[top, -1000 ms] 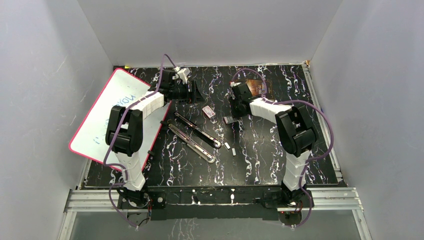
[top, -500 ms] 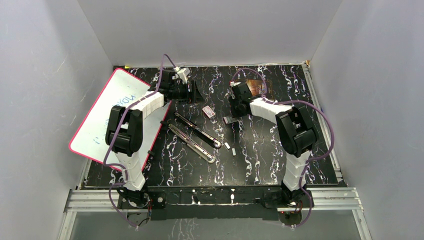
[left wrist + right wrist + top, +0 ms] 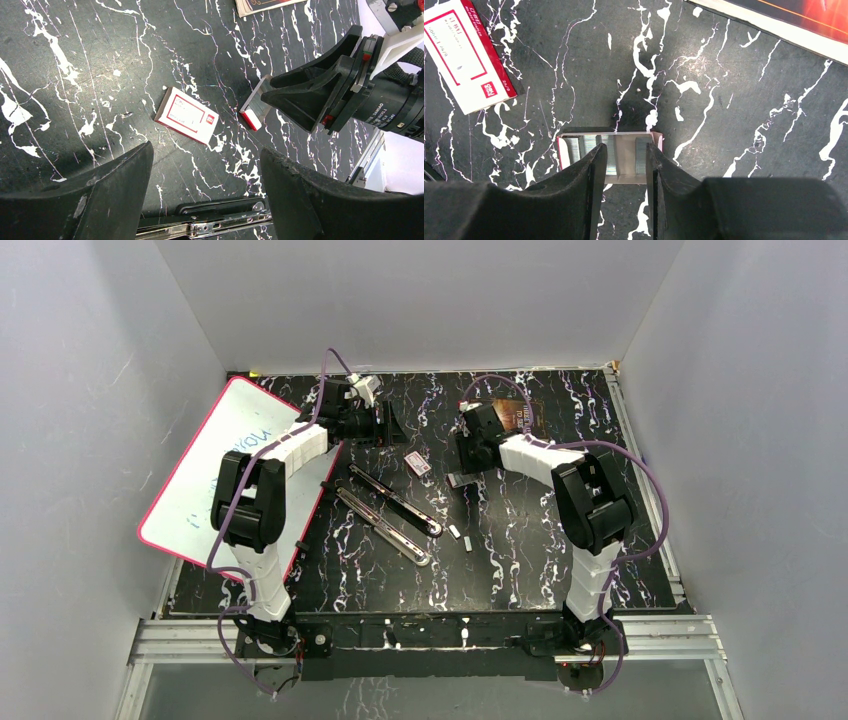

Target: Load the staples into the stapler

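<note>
Right wrist: spreading the right hand (image 3: 625,150) a bit wider, half-open over the staples (image 3: 573,149) in their tray (image 3: 624,134), gripping nothing. Probably lining up a grab. Left hand (image 3: 206,149) open, empty.

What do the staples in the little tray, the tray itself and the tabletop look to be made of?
Staples: metal, bright silvery, finely ribbed strips. Tray: probably thin card, white with red edge. Tabletop: black with white veining, marble-look; stone or laminate, cannot tell.
</note>
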Tool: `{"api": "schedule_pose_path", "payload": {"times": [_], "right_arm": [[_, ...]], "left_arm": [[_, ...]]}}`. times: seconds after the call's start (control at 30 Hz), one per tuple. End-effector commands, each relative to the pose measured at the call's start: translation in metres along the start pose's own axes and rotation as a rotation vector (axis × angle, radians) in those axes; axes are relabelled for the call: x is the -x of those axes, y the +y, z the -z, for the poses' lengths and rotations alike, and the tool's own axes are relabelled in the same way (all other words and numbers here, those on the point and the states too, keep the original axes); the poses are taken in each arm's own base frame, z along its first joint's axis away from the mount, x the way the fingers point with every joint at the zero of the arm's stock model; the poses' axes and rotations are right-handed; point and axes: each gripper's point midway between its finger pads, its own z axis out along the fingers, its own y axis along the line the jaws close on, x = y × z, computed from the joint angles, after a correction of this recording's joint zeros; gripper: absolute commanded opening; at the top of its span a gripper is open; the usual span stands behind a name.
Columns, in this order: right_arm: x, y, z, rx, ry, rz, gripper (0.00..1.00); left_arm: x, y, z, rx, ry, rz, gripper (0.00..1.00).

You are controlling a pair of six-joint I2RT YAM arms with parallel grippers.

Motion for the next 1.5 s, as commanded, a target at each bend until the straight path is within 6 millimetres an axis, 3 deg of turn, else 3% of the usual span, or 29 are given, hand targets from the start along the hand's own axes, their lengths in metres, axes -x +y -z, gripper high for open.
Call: {"api": "schedule_pose_path", "payload": {"times": [0.0, 0.47, 1.47], "right_arm": [[0.031, 0.011, 0.014, 0.031, -0.081, 0.008, 0.43], [0.022, 0.009, 0.005, 0.02, -0.049, 0.013, 0.36], [0.002, 0.007, -0.006, 0.002, 0.016, 0.027, 0.36]], "left_arm": [[0.019, -0.021, 0.021, -0.037, -0.05, -0.039, 0.76], [0.019, -0.02, 0.021, -0.035, -0.049, -0.036, 0.76], [0.019, -0.021, 0.022, -0.035, -0.052, -0.038, 0.76]]}}
